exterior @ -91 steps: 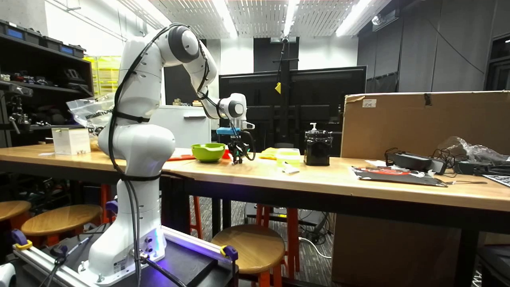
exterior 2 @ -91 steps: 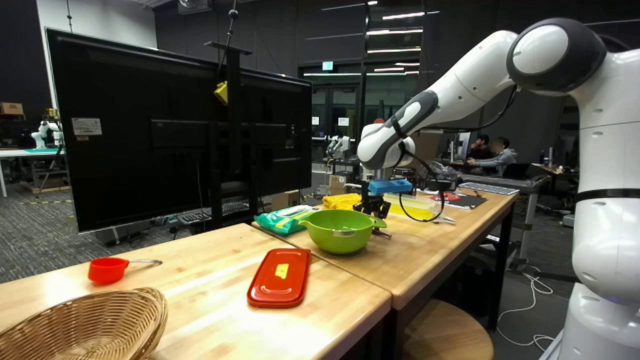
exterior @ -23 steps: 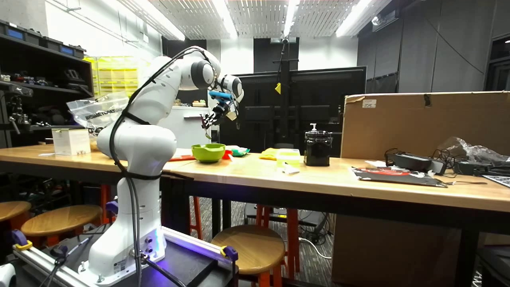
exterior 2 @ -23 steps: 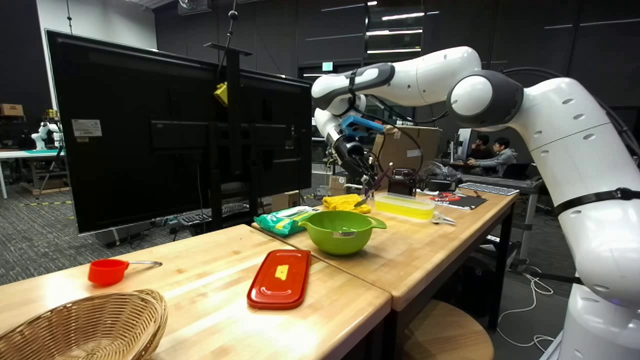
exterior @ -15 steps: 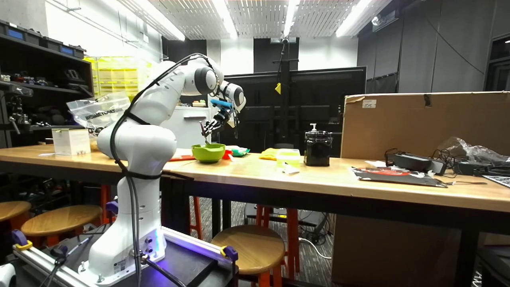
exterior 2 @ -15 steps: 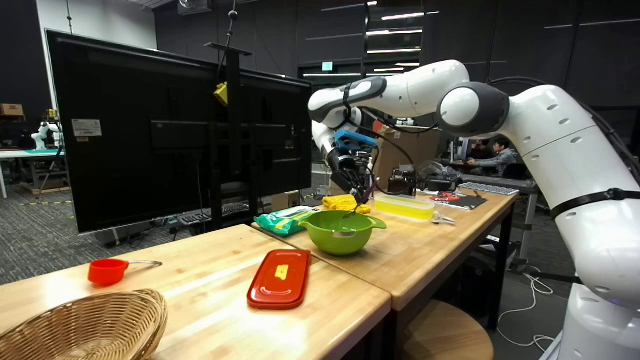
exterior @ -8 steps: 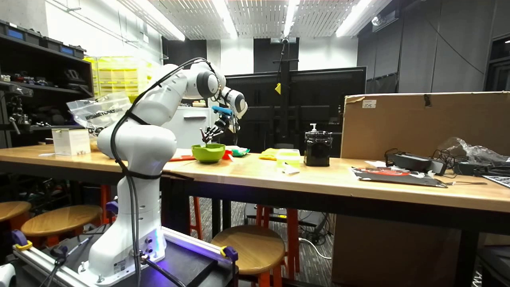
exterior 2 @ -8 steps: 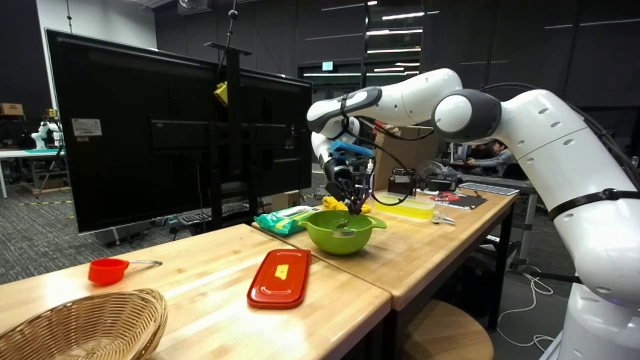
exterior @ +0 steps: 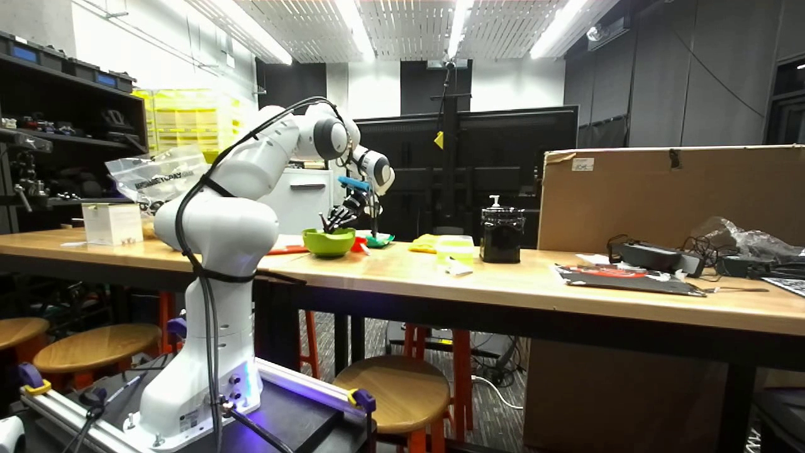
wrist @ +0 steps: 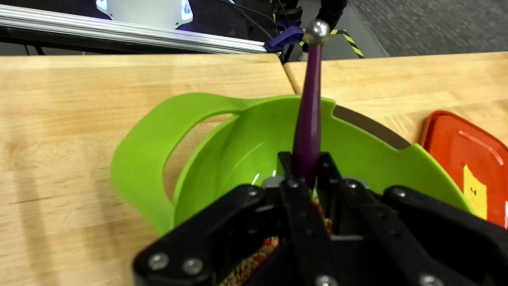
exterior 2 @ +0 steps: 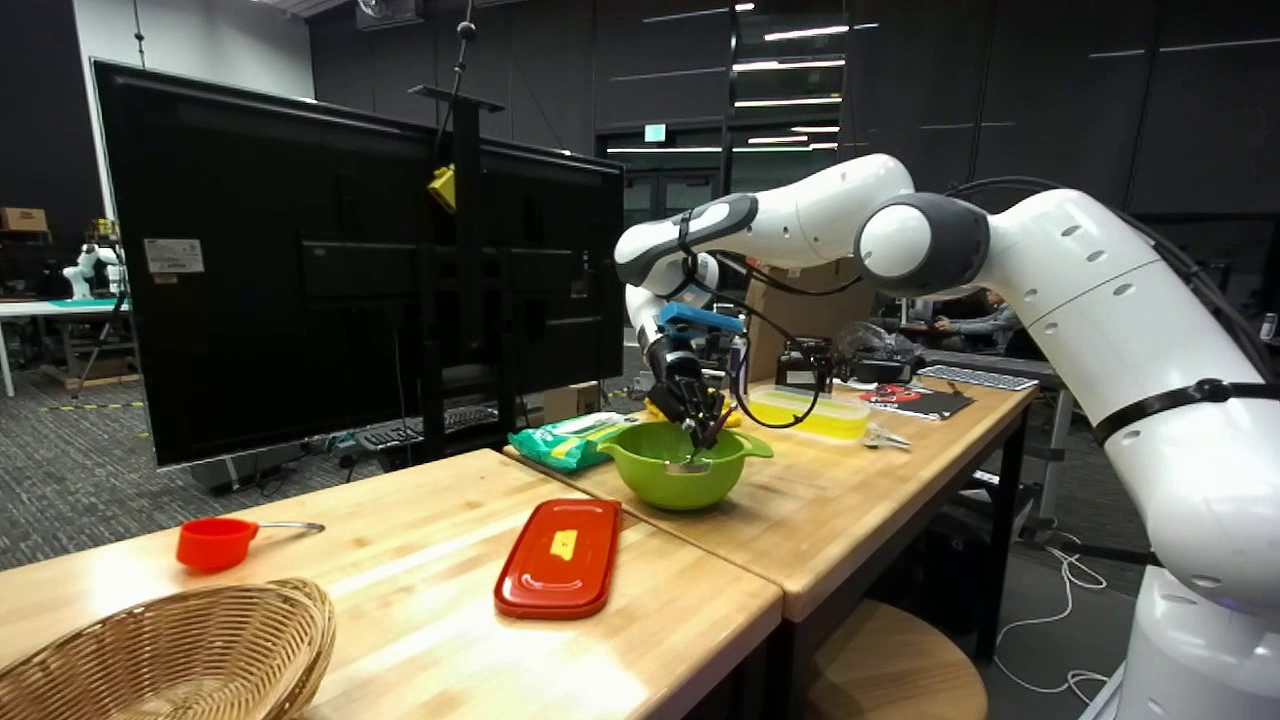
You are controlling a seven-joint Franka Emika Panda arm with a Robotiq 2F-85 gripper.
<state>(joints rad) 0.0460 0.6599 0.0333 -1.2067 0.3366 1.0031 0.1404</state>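
Pinching a tapered, ball-tipped purple handle (wrist: 311,115) over a smooth green bowl (wrist: 369,163) of partly covered, coarse grains (wrist: 256,256), the gripper (wrist: 306,163) largely hides the handle's lower end in the wrist view.

Wooden tables (exterior 2: 430,520) carry a bowl (exterior 2: 680,488), lid (exterior 2: 557,575) and basket (exterior 2: 190,640).

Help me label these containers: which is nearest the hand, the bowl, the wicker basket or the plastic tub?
The green bowl: the hand is right over it, gripping a purple handle. The wicker basket and the plastic tub both stand farther away.
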